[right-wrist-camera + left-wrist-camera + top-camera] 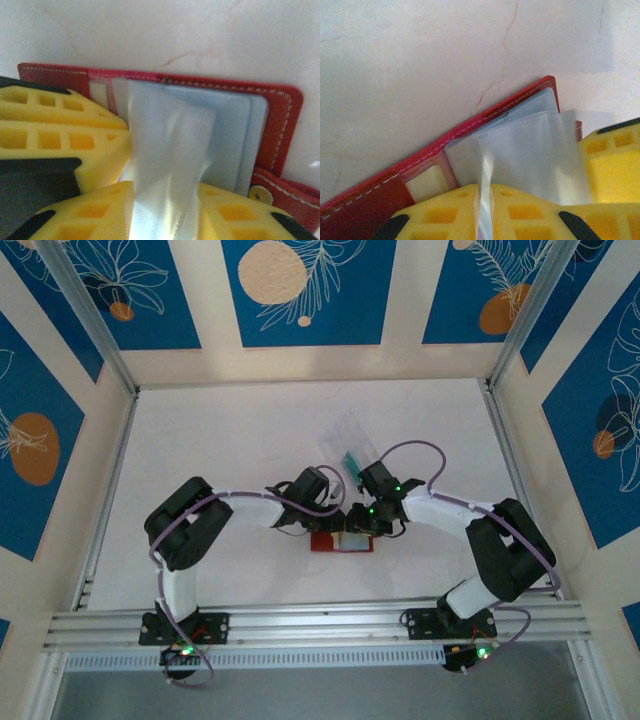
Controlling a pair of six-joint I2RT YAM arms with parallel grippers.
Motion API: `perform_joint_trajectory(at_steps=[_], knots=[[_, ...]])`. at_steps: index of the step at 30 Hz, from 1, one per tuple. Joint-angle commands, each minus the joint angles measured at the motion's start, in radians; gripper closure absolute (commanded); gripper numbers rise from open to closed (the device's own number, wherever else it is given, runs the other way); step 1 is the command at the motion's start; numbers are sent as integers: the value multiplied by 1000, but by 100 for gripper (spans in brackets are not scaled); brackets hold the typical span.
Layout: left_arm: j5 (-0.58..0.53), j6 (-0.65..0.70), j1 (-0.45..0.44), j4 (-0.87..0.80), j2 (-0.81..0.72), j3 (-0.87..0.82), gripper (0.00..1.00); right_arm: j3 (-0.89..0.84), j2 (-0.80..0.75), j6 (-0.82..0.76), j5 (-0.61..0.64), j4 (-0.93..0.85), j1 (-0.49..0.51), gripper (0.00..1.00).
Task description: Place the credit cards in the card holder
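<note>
Credit cards: one thin teal rectangular card (351, 459) visible at transparent plastic case (348, 435), beyond and apart from flat red folding card holder (322, 543). Apparently none loaded yet. Holder lies open. Left gripper (485, 220) pinches its clear plastic sleeve (530, 150). Right gripper (165, 220) straddles that sleeve; grip unclear.

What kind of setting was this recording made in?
Probably a purpose-built robot test booth rather than a home or office: a white tabletop boxed in by aluminium framing, with blue patterned wall panels around it.

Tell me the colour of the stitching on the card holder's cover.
White stitching on the red card holder, clearest in the right wrist view.
</note>
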Motion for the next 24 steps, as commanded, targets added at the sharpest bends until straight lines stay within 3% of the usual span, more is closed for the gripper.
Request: perform_joint_trajectory(at_steps=[1,6,15,24], knots=[[-8,-19,-18,-63,66,-45,85,-43,-30,36,-175,38,15,60],[-8,-10,-18,-68,59,-45,85,-67,-86,62,-174,47,27,60],[165,-61,14,49,-89,-75,81,4,-43,29,-76,-6,23,82],[164,-71,86,56,-220,-210,79,25,-30,21,-33,-25,32,95]])
